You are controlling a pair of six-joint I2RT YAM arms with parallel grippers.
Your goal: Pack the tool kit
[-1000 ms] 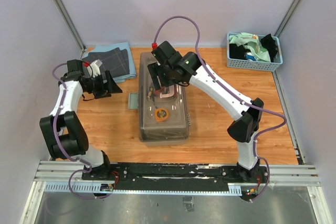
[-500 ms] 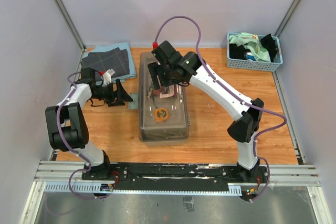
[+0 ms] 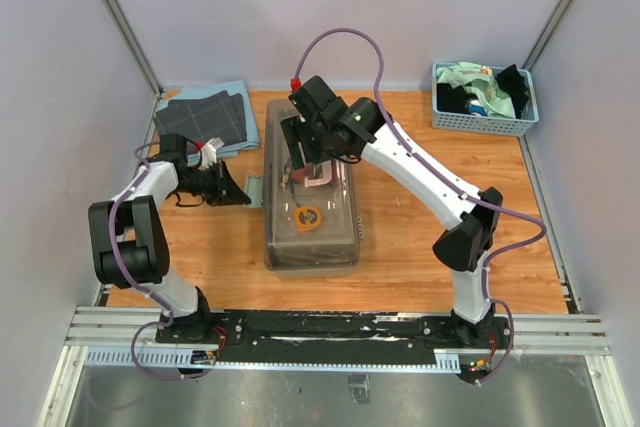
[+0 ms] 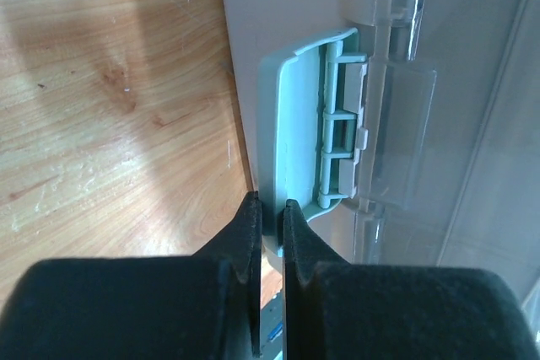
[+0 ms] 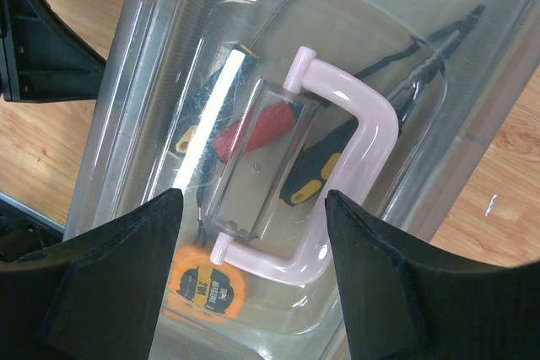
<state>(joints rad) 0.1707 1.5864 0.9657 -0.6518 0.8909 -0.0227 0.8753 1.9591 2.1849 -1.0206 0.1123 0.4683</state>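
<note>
Cloths (image 3: 205, 117) lie folded at the far left corner of the counter (image 3: 400, 247), outside the job. Just nearer, the left arm (image 3: 150, 179) reaches to the right. Its jaws are clenched on the outer edge of the teal latch (image 4: 299, 124), which juts from the left long side of the toolbox (image 3: 312, 242).

The toolbox sits mid-counter with its long axis running from near to far, so this latch faces the left arm squarely. That arm is the nearer one and already has hold of the latch. Judging from the hinge line lying along the box wall, the latch has to swing up and over toward the lid to clip shut, away from the left arm.

The clear lid looks down, and the tape measure (image 5: 198, 288) and dark-handled tools show through it.

Above the lid, the right arm (image 3: 420, 172) holds its jaws released and spread wide, one on each side of the pink handle (image 5: 371, 124). Whether they touch the lid cannot be told.

At the far right stands the blue basket (image 3: 485, 125), well apart.
</note>
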